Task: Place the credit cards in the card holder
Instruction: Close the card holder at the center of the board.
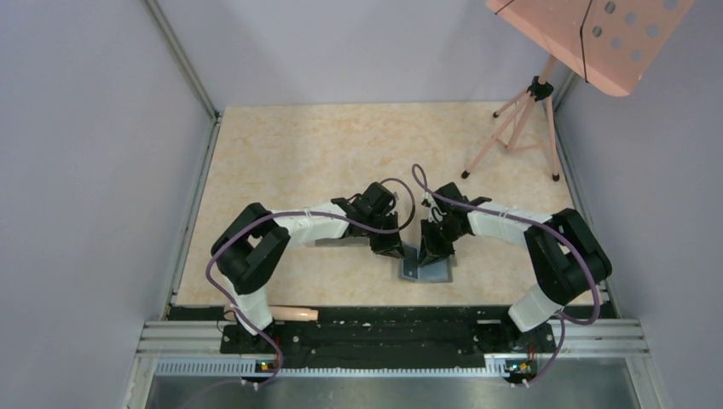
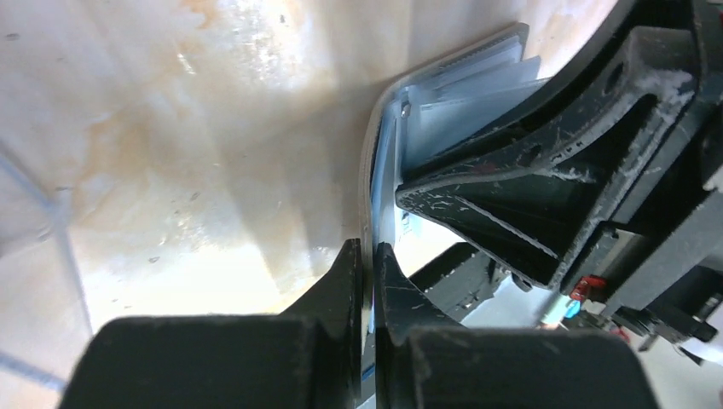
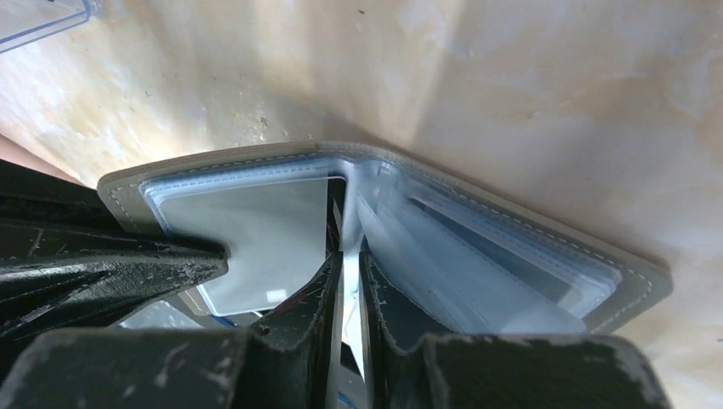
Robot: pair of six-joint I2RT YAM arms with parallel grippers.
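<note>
The card holder (image 1: 426, 271) lies spread open on the table between both arms, gray outside with blue-gray clear sleeves inside (image 3: 477, 256). My left gripper (image 2: 369, 256) is shut on the edge of its gray cover (image 2: 370, 162). My right gripper (image 3: 345, 264) is just opening on a thin clear inner sleeve at the fold. In the top view the left gripper (image 1: 390, 244) and the right gripper (image 1: 435, 245) stand close together above it. The credit cards are out of view. A thin dark edge (image 3: 336, 209) shows at the fold; I cannot tell what it is.
A clear plastic box corner (image 3: 38, 17) lies beyond the holder. A peach tripod (image 1: 514, 136) with a perforated board (image 1: 588, 34) stands at the back right. A wooden stick (image 1: 277, 313) lies at the near edge. Gray walls close in left and right.
</note>
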